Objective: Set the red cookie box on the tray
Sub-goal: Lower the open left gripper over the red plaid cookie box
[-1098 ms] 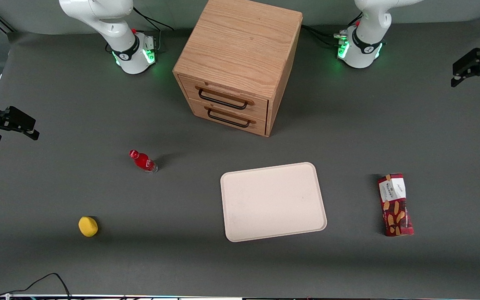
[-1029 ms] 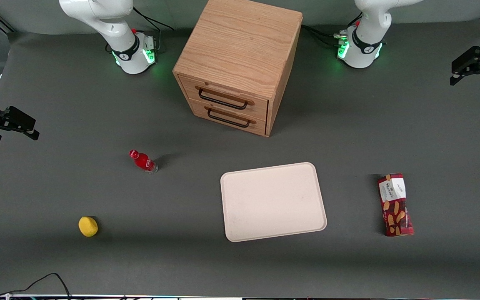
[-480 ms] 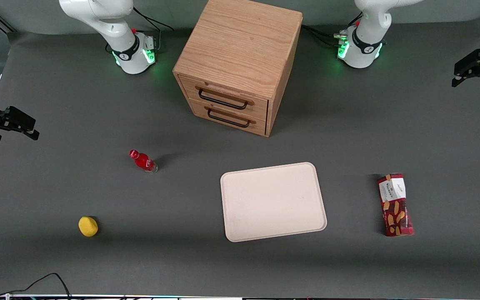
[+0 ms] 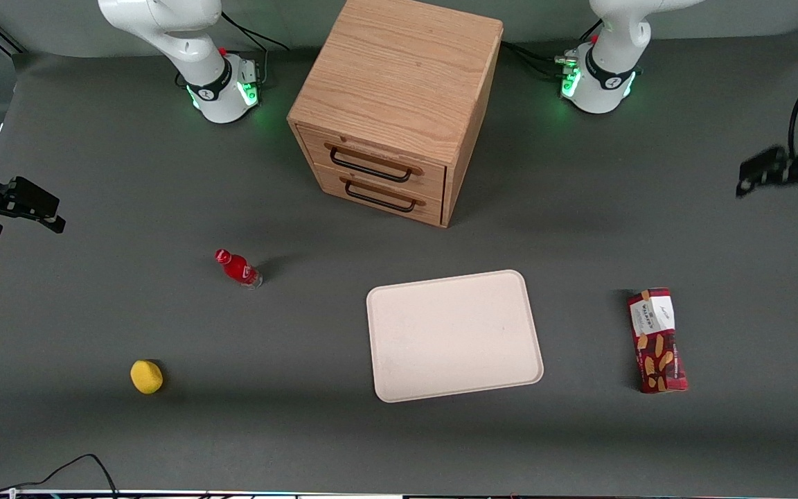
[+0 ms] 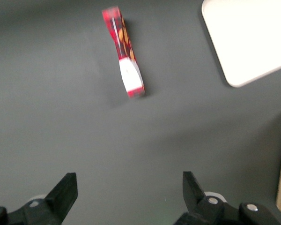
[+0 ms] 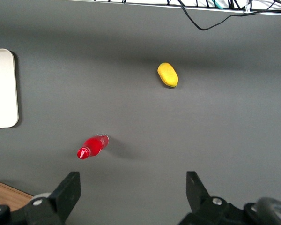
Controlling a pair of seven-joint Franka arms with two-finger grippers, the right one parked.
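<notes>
The red cookie box (image 4: 657, 341) lies flat on the grey table toward the working arm's end, white label end away from the front camera. It also shows in the left wrist view (image 5: 123, 52). The cream-white tray (image 4: 453, 335) lies beside it, nearer the table's middle, with nothing on it; one corner shows in the left wrist view (image 5: 246, 40). My left gripper (image 4: 759, 177) hangs high at the working arm's edge of the table, farther from the front camera than the box and well apart from it. Its fingers (image 5: 65, 190) are spread wide with nothing between them.
A wooden two-drawer cabinet (image 4: 395, 104) stands at the back middle. A small red bottle (image 4: 237, 267) and a yellow lemon-like object (image 4: 146, 376) lie toward the parked arm's end. A black cable (image 4: 59, 471) lies at the front edge.
My left gripper has dropped lower and come toward the front camera and slightly inward over the table. The box, tray and other objects have not moved.
</notes>
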